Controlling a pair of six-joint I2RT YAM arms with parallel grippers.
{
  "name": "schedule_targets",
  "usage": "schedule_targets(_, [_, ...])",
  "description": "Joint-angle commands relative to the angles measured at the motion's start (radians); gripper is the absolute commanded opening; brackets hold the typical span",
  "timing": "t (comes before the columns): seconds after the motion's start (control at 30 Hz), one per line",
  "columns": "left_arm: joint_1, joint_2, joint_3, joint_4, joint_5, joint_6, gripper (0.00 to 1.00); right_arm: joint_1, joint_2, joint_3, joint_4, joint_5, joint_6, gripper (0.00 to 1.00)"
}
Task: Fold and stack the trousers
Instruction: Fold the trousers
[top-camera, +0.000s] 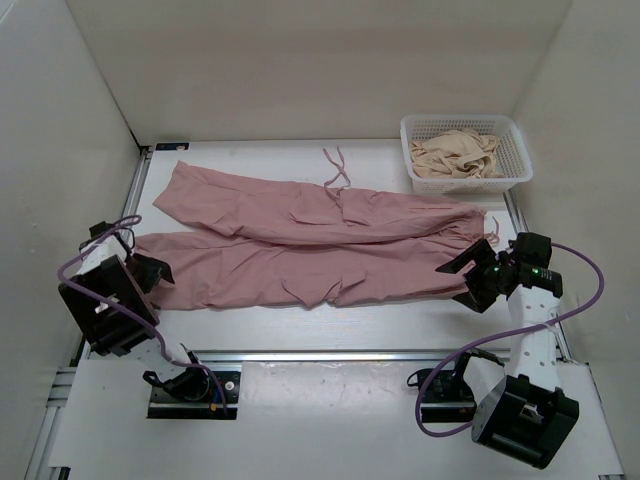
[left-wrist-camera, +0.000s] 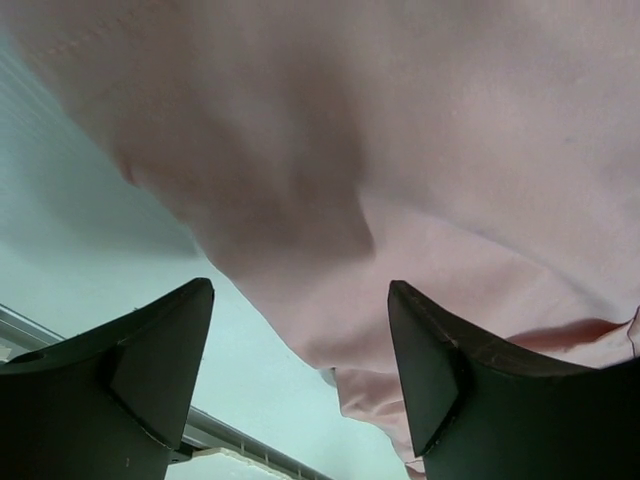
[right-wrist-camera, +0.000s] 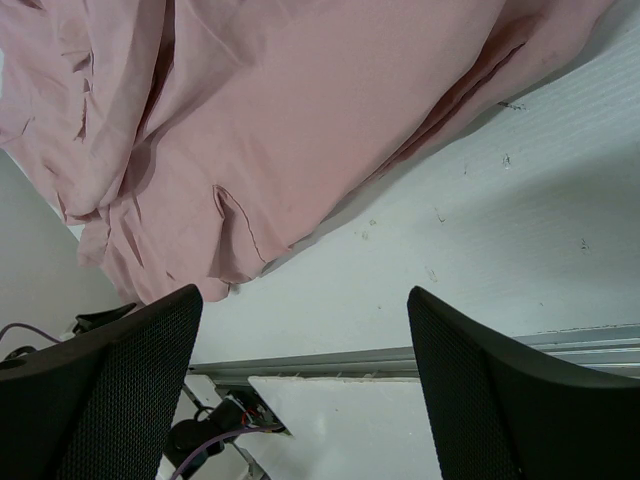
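Sprawling across the surface (top-camera: 400, 320), the trousers (top-camera: 310, 240) lie just ahead of the left gripper (left-wrist-camera: 300, 290) and right gripper (right-wrist-camera: 305, 300), both gaping empty. Thin, limp fabric should sag; pinch cuff and waistband edges.

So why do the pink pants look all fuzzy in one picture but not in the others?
Left wrist view: the trousers sit very close to the camera, so the cloth looks soft and blurry, with a dark shadow across it. Right wrist view: sharp, so wrinkles and small marks on the table show clearly. Top view: even, soft light, no glare.
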Motion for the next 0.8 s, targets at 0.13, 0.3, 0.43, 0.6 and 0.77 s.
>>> schedule_targets(0.13, [-0.002,0.008,0.058,-0.009,-0.042,0.015,0.77,-0.004,-0.023,-0.004,0.011,-0.027,-0.003,0.88])
schedule_targets(0.3, [-0.002,-0.001,0.058,-0.009,-0.042,0.015,0.47,-0.004,-0.023,-0.004,0.011,-0.027,-0.003,0.88])
schedule_targets(0.43, [-0.002,-0.001,0.058,-0.009,-0.042,0.015,0.34,-0.004,-0.023,-0.004,0.011,-0.027,-0.003,0.88])
schedule_targets(0.6, [-0.012,-0.010,0.058,-0.009,-0.042,0.015,0.29,-0.004,-0.023,-0.004,0.011,-0.027,-0.003,0.88])
schedule_targets(0.77, [-0.060,-0.033,0.049,-0.009,-0.047,0.006,0.53,-0.004,-0.023,-0.004,0.011,-0.027,-0.003,0.88])
